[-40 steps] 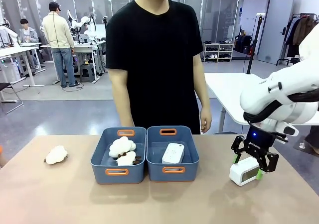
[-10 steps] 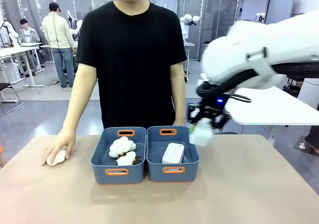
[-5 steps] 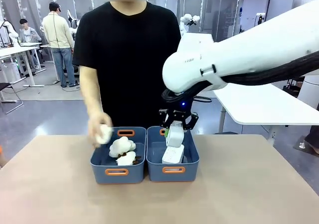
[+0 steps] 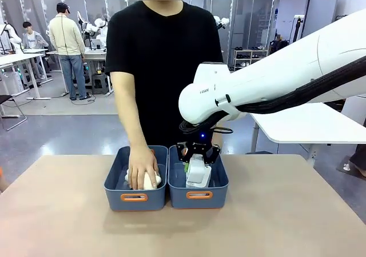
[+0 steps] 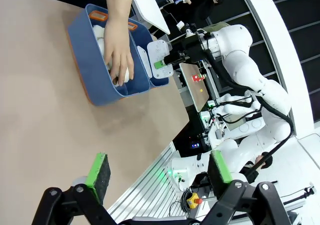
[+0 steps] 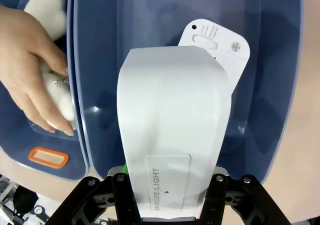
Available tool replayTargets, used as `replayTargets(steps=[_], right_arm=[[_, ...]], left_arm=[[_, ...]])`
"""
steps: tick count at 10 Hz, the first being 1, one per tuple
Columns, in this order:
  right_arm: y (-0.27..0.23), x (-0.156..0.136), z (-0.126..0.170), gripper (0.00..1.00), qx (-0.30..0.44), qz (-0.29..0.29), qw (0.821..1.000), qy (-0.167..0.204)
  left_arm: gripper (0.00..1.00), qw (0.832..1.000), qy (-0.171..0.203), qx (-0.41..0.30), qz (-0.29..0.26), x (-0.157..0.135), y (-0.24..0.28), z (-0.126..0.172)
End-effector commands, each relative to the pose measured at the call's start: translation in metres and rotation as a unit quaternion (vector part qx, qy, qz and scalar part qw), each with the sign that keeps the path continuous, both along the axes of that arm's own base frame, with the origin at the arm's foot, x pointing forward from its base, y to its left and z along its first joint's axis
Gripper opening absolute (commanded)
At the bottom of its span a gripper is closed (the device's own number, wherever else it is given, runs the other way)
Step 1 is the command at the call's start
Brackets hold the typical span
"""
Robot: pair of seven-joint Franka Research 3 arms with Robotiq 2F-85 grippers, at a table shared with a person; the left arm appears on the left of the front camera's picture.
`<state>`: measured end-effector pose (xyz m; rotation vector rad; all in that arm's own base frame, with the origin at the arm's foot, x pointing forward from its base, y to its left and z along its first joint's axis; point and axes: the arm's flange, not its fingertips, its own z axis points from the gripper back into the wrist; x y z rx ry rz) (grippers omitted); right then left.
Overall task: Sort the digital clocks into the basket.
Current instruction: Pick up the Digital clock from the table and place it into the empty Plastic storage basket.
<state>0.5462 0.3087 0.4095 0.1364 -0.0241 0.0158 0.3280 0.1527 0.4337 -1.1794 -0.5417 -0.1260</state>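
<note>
Over the right-hand basket [image 4: 217,189], the right gripper [image 4: 197,161] is clamped on one digital clock [image 6: 172,135], held low inside the walls, apparently so it can be set beside the other clock [image 6: 220,45] already lying there. To the left, plush toys [image 6: 47,15] are pressed into the neighbouring bin [image 4: 114,185] by the person's hand [image 4: 142,168], seemingly kept apart by kind. The left gripper [image 5: 157,172] is held with jaws apart, well away over bare table [image 5: 45,110].

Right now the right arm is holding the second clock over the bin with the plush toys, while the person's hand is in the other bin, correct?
Not quite. The bins are swapped: the front view shows the right gripper holding the clock over the right-hand bin, which holds the other clock. The person's hand is in the bin with the plush toys.
</note>
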Motion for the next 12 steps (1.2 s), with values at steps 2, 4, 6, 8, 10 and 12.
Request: replayTargets(steps=[2, 4, 6, 8, 10, 12], right_arm=[[-0.001, -0.003, 0.013, 0.0, -0.02, -0.01, 1.0, -0.016], [-0.002, -0.002, 0.011, 0.0, -0.024, -0.011, 1.0, -0.013], [-0.003, -0.001, 0.016, 0.74, -0.02, -0.011, 1.0, -0.016], [-0.006, -0.002, 0.019, 1.0, -0.02, -0.011, 1.0, -0.019], [-0.007, -0.004, 0.019, 1.0, -0.021, -0.011, 1.0, -0.021], [-0.013, -0.006, 0.02, 1.0, -0.015, -0.021, 1.0, -0.014]], left_arm=[[1.0, 1.0, 0.007, 0.002, -0.001, -0.003, -0.001, 0.003], [1.0, 1.0, 0.007, 0.002, -0.001, -0.003, -0.001, 0.003], [1.0, 1.0, 0.007, 0.002, -0.001, -0.003, -0.001, 0.003], [1.0, 1.0, 0.007, 0.002, -0.001, -0.003, -0.001, 0.003], [1.0, 1.0, 0.007, 0.002, -0.001, -0.003, -0.001, 0.003], [1.0, 1.0, 0.007, 0.002, -0.001, -0.003, -0.001, 0.003]])
